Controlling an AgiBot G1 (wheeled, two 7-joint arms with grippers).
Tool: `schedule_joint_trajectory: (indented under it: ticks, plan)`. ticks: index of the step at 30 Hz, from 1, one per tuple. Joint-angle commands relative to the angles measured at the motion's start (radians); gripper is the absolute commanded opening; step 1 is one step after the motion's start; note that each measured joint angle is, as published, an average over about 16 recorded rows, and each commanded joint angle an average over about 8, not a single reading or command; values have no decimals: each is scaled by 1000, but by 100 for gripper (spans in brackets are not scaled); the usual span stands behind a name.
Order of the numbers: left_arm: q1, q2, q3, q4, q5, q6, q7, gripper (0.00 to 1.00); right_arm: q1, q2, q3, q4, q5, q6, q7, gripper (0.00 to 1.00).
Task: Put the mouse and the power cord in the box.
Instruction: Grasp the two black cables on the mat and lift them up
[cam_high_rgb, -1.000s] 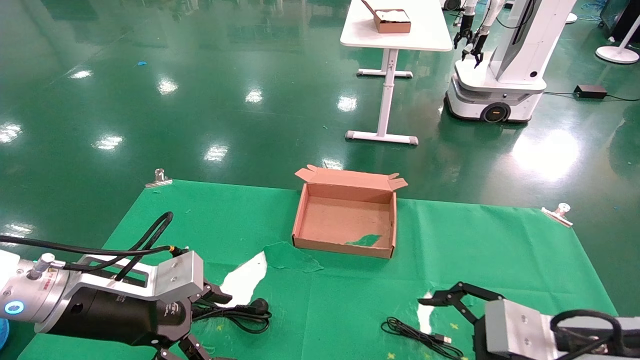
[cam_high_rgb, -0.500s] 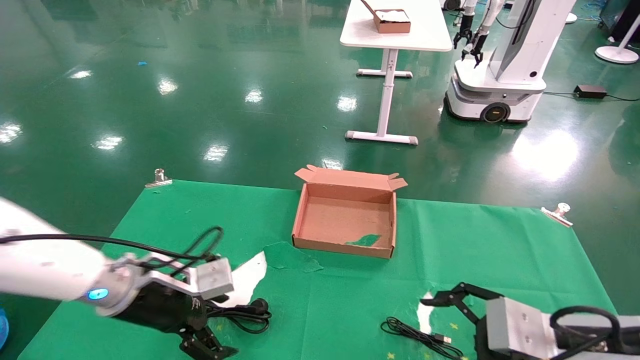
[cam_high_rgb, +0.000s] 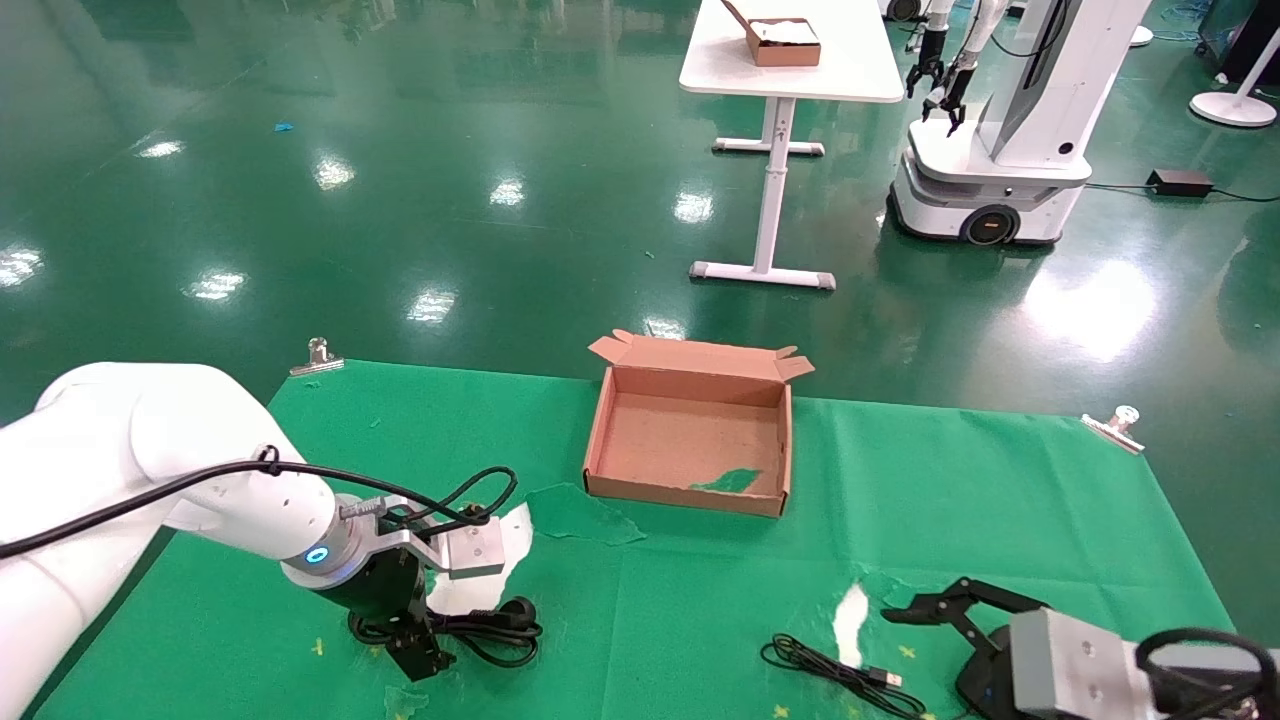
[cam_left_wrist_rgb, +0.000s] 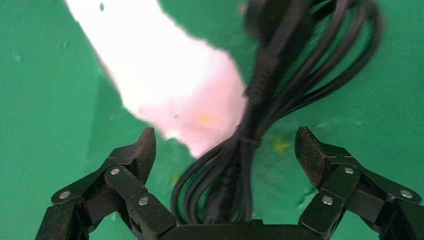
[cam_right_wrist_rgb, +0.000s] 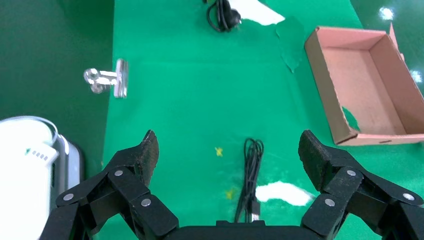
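The power cord (cam_high_rgb: 495, 630), a thick black coil with a chunky plug, lies on the green cloth at the near left. My left gripper (cam_high_rgb: 422, 655) points down over it, open. In the left wrist view the cord (cam_left_wrist_rgb: 260, 120) runs between the spread fingers of the gripper (cam_left_wrist_rgb: 225, 150), not clamped. The mouse's thin cable (cam_high_rgb: 835, 668) with its silver USB plug (cam_high_rgb: 886, 679) lies at the near right; the mouse body is out of view. My right gripper (cam_high_rgb: 930, 615) hovers open just right of that cable (cam_right_wrist_rgb: 250, 170). The brown box (cam_high_rgb: 680, 495) stands open at mid-table, with a green scrap on its floor.
White patches show where the cloth is torn (cam_high_rgb: 495, 555) (cam_high_rgb: 850, 625). Metal clips (cam_high_rgb: 318, 355) (cam_high_rgb: 1115, 425) pin the cloth's far corners. Beyond the table are the green floor, a white table (cam_high_rgb: 790, 70) with a small box, and another robot (cam_high_rgb: 1000, 130).
My left arm has swung forward and turned its gripper down over the power cord. The right gripper has drawn back a little toward the near right corner.
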Motion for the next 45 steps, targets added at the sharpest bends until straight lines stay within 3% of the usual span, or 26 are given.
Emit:
schedule_joint_trajectory:
  ticks: [1,8,16,28,29,30,31,36,37,39,45]
  plan:
    - [-8,20,5,44,12,-20,4,100,-5,3,1,3,-2,3,-5,100]
    - [-22,42,1,117,0,-44,36,100,21,-55,-67,-22,-188,60,-4,100]
    - [-31,51,2,156,-13,-54,64,100,125,-221,-152,-163,-387,122,-8,100]
    - [-36,55,10,175,-27,-60,78,100,239,-411,-233,-411,-538,176,-54,100]
    - [-36,55,11,175,-28,-60,78,95,243,-419,-236,-425,-545,182,-57,100]
    - [-36,55,12,176,-29,-60,79,83,246,-426,-239,-437,-551,188,-59,100]
    - [-37,55,12,176,-30,-60,79,71,248,-432,-241,-446,-556,192,-61,97]
    - [-37,56,15,180,-32,-62,80,8,257,-458,-245,-493,-571,215,-56,34]
    - [-38,56,16,180,-32,-62,80,1,258,-460,-245,-497,-572,218,-55,22]
    - [-38,56,16,181,-33,-63,80,0,259,-465,-246,-506,-573,222,-53,0]
    - [-38,56,16,180,-33,-63,80,0,257,-459,-244,-496,-569,218,-56,0]
